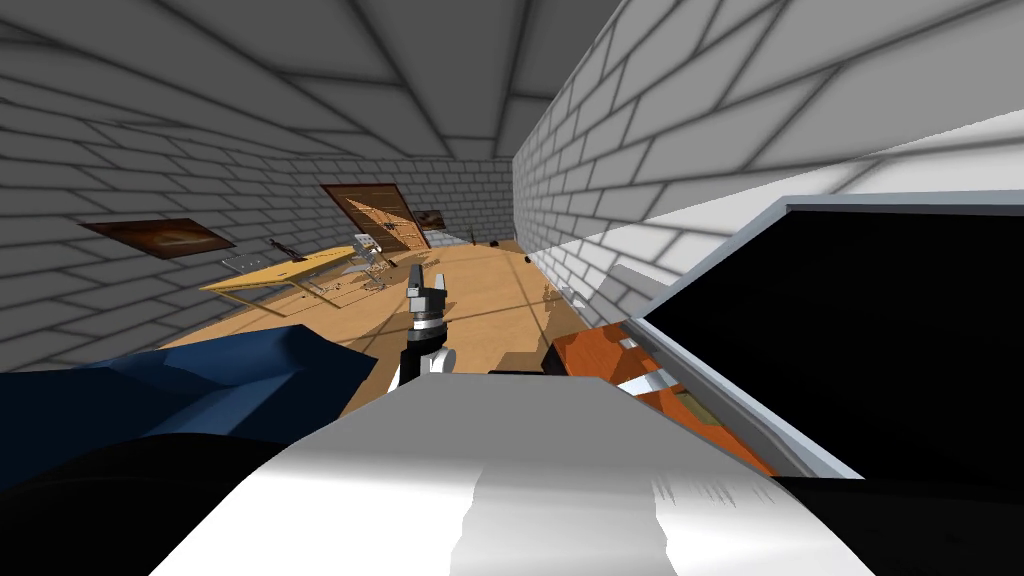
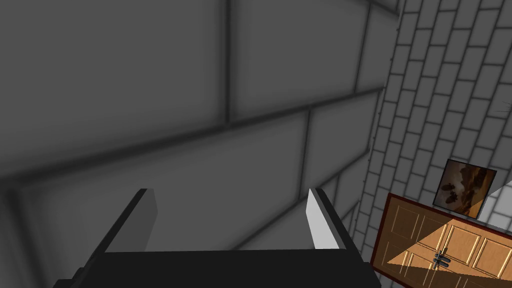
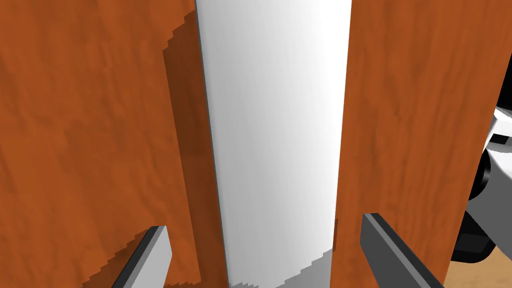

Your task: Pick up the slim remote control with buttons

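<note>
hovering my right gripper [image 3: 263,224], fingers spread, astride the slim plain-white remote [image 3: 275,125] lying on a red-brown wooden top [image 3: 75,125], i judge the approach done: next, sink lower and squeeze its long sides; left gripper [image 2: 227,197] hangs out front, fingers apart.

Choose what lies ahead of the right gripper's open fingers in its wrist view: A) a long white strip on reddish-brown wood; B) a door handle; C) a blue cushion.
A: the long white strip on reddish-brown wood runs out ahead of the right gripper.

White strip [image 3: 275,100] on wooden top [image 3: 75,125], seemingly close before right tool [image 3: 265,225]
</note>
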### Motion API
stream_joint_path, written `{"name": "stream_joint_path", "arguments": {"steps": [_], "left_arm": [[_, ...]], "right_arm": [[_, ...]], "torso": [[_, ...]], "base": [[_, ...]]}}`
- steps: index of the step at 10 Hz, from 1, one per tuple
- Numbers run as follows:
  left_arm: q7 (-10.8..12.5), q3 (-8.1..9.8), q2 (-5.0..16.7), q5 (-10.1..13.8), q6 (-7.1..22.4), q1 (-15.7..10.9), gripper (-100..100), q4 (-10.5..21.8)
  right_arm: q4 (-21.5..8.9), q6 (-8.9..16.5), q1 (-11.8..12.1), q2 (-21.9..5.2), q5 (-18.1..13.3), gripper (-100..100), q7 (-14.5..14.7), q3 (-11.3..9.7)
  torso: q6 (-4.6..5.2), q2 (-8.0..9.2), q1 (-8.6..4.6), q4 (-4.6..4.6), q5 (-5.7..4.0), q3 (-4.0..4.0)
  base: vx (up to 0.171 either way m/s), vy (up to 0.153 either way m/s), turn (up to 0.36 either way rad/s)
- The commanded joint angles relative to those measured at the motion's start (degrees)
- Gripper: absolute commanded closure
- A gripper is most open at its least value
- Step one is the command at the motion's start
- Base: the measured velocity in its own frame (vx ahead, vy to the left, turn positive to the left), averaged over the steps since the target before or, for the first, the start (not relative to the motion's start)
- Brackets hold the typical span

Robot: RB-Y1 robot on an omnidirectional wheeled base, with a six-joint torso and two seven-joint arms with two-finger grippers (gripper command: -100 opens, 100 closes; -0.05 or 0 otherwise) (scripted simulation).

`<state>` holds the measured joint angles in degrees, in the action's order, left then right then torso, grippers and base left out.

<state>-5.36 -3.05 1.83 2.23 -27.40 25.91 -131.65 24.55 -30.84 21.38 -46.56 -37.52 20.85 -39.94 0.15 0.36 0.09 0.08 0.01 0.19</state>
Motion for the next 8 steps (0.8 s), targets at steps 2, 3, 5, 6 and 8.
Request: {"name": "stream_joint_path", "arguments": {"steps": [2,3,5,6,8], "left_arm": [[0.0,0.00,0.0,0.0,0.0,0.0,0,0.0],[0.0,0.00,0.0,0.0,0.0,0.0,0,0.0],[0.0,0.00,0.0,0.0,0.0,0.0,0,0.0],[0.0,0.00,0.0,0.0,0.0,0.0,0,0.0],[0.0,0.00,0.0,0.0,0.0,0.0,0,0.0]], "right_arm": [[-2.0,-0.3,-0.9,1.3,0.2,-100,0.1,0.1],[-2.2,-0.3,-1.0,1.5,0.3,100,0.1,0.1],[-2.2,-0.5,-1.0,1.5,0.2,100,0.1,0.1],[-2.2,-0.5,-1.0,1.5,0.3,100,0.1,0.1],[-2.2,-0.4,-1.0,1.5,0.3,0,0.1,0.1]], "torso": [[-0.02,-0.01,0.05,0.00,0.01,-0.01],[0.01,-0.15,0.08,-0.03,0.02,-0.08],[-0.03,-0.30,-0.03,-0.04,0.00,-0.16],[-0.03,-0.31,-0.07,-0.04,-0.01,-0.17],[-0.03,-0.33,-0.08,-0.05,-0.01,-0.18]], "base": [[-0.065,-0.015,0.077],[-0.007,-0.001,-0.009],[0.000,0.000,0.000],[0.000,0.000,0.000],[0.000,0.000,0.000]]}}
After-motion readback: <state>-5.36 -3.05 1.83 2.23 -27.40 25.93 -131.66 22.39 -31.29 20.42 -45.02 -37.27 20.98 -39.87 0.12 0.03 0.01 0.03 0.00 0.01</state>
